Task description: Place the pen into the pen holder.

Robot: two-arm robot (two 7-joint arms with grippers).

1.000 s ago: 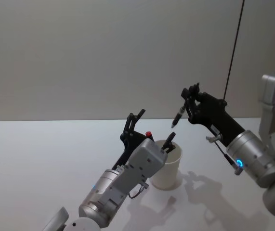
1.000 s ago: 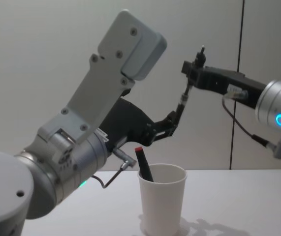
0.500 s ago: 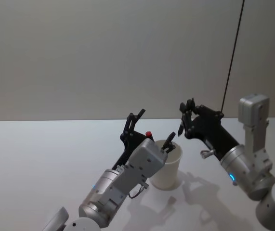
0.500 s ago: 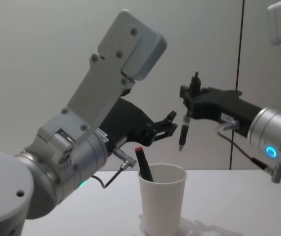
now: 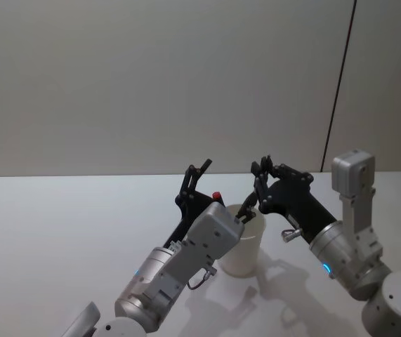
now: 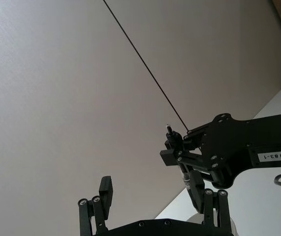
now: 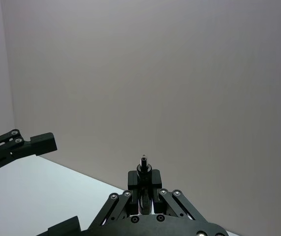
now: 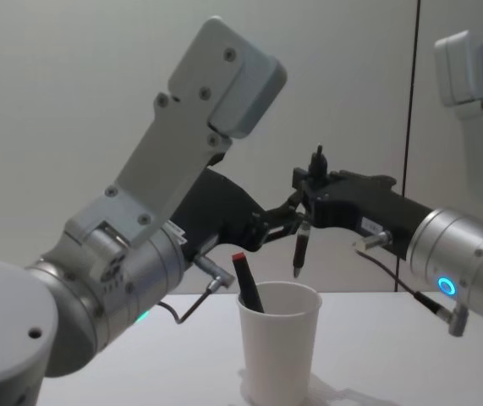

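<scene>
Pen (image 8: pixel 301 247) above pen holder (image 8: pixel 278 345), right hand (image 8: pixel 307 203) gripping it, left hand (image 5: pixel 218 191) behind.

Right gripper (image 8: pixel 306 222) raised at centre with fingers (image 8: pixel 301 205) clamped together, right arm reaching in from the right, left gripper (image 5: pixel 218 189) spread wide, left arm extended forward

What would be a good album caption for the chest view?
Right gripper holds a pen tip-down above the white cup.

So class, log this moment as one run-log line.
right gripper: shut on pen, tip down above pen holder | left gripper: open beside it | holder: one red-capped pen inside
</scene>
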